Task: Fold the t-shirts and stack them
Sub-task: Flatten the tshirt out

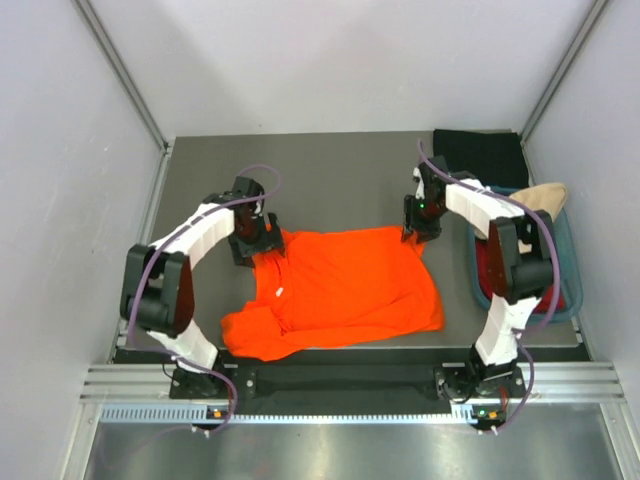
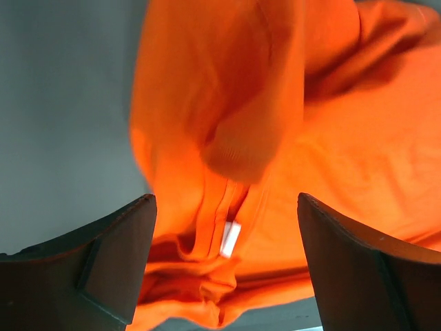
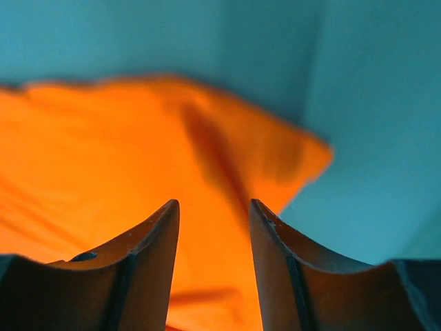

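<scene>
The bright orange t-shirt (image 1: 340,290) lies spread on the grey table, its near-left part bunched. My left gripper (image 1: 252,245) is at its far-left corner. In the left wrist view the gripper (image 2: 226,200) is wide open over rumpled orange cloth (image 2: 227,103) with a small white label (image 2: 231,239). My right gripper (image 1: 418,230) is at the far-right corner. In the right wrist view it (image 3: 213,205) is open with flat orange cloth (image 3: 103,158) under it. A black t-shirt (image 1: 480,155) lies folded at the back right. A beige t-shirt (image 1: 545,195) and a dark red one (image 1: 484,265) are in the tub.
A teal plastic tub (image 1: 572,270) stands at the right edge of the table beside the right arm. Grey walls close in the left, right and back sides. A metal rail (image 1: 330,385) runs along the near edge.
</scene>
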`<state>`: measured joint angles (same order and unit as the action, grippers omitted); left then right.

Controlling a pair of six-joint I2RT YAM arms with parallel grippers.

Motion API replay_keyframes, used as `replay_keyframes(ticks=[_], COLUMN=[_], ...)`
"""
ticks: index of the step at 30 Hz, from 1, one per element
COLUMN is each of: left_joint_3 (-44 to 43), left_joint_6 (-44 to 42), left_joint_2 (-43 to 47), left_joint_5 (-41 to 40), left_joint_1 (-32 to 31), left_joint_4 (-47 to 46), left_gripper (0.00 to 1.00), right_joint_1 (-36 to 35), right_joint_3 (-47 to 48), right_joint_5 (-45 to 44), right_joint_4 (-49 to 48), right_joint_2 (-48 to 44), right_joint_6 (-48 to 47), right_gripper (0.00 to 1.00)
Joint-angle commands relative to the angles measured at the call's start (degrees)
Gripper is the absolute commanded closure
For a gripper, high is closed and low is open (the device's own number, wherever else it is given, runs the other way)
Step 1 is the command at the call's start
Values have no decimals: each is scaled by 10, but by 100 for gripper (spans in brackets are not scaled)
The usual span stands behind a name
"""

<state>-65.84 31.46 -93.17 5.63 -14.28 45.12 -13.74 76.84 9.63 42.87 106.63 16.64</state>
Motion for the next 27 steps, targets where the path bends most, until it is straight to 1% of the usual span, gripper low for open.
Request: replay_keyframes(ticks=[1, 4, 6, 8, 9, 10, 11, 12, 13, 14, 15, 17, 19, 20, 21, 25, 26, 27], left_joint_3=[-53, -84, -117, -139, -161, -172, -195, -207, -222, -257, -274, -326, -364, -405, -427, -546, -592, -605], left_joint_6=[-16, -26, -41, -47, -51, -54, -56, -64, -68, -72, -81, -88, -94, -94, -94, -114, -120, -126], left_joint_2=[-54, -98, -136, -163, -170, -173, -178, -181, -186, -197, -201, -209, -211, -213, -213, -221, -230, -233], left_joint_5=[30, 23, 26, 23, 19, 5, -3, -14, -24, -43, -51, -90, -116, -125, -147, -196, -204, -211], left_joint_1=[-7, -7, -7, -7, -6, -6, -6, -5, -3, -1, 0, 6, 17, 22, 26, 43, 46, 48], left_joint_4=[-54, -46, -33, -19, -8, -5, -3, 5, 12, 20, 34, 43, 45, 44, 42, 14, 9, 7], left_gripper=[15, 18, 28, 46, 65, 74, 81, 93, 99, 100, 100, 100, 100, 100, 100, 100, 85, 61], right_joint_1=[-9, -18, -21, -20, -20, -20, -21, -19, -20, -19, -19, -18, -18, -17, -16, -6, -4, -4], right_joint_3=[87, 109, 117, 122, 125, 131, 144, 151, 170, 181, 192, 231, 262, 292, 304, 363, 399, 422], right_joint_5=[-23, -35, -47, -56, -66, -72, -79, -81, -82, -83, -85, -88, -93, -93, -108, -98, -82, -80], right_joint_4=[-2, 4, 2, -2, -2, -2, -2, -2, -3, -2, -2, -2, 1, -3, -13, -69, -77, -74], right_joint_2=[42, 81, 101, 111, 121, 126, 132, 144, 152, 159, 175, 189, 205, 205, 202, 195, 198, 211], right_joint_6=[-14, -20, -24, -27, -27, -28, -28, -28, -27, -27, -25, -19, -9, -4, 5, 72, 80, 89], right_gripper=[54, 54, 55, 57, 59, 60, 67, 72, 76, 81, 90, 100, 100, 100, 100, 100, 100, 82])
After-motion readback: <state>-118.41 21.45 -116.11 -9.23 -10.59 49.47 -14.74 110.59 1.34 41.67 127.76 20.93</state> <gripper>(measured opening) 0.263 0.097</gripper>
